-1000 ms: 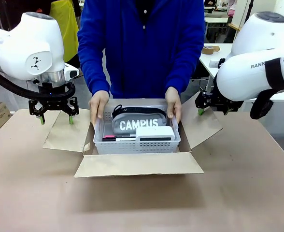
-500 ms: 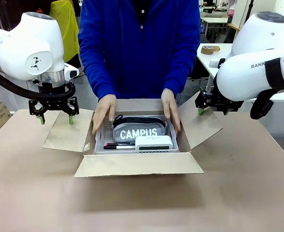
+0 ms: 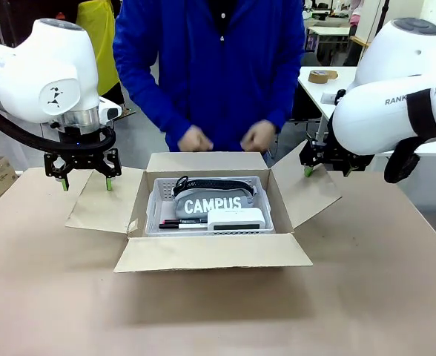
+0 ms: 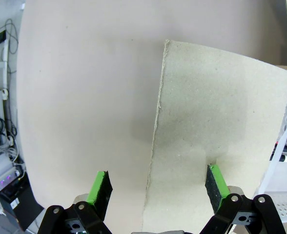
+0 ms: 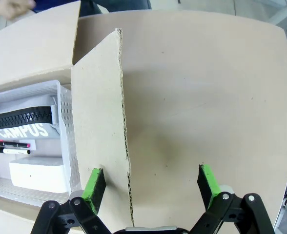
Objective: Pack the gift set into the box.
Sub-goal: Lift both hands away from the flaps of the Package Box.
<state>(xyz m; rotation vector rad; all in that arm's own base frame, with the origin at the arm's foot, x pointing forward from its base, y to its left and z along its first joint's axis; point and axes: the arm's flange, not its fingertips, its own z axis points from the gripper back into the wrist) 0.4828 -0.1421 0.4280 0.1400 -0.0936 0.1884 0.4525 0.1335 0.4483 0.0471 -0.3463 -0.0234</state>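
On my front view, the open cardboard box [image 3: 213, 253] sits at the centre of the table [image 3: 210, 315], its flaps folded outward toward twelve, three, six and nine o'clock. The tray [image 3: 157, 211] lies inside it, with the grey CAMPUS pouch [image 3: 214, 202] toward twelve, the white case [image 3: 236, 219] at about five and the pens [image 3: 182, 223] at about seven. My left gripper [image 3: 86, 182] is at ten o'clock of the box, fingers wide apart and holding nothing, one finger over the nine o'clock flap. My right gripper [image 5: 152, 183] is at two o'clock, also wide open and empty, its fingers on either side of the three o'clock flap's edge. The person's hands [image 3: 195, 139] [image 3: 259, 136] are beyond the box toward twelve, clear of the tray.
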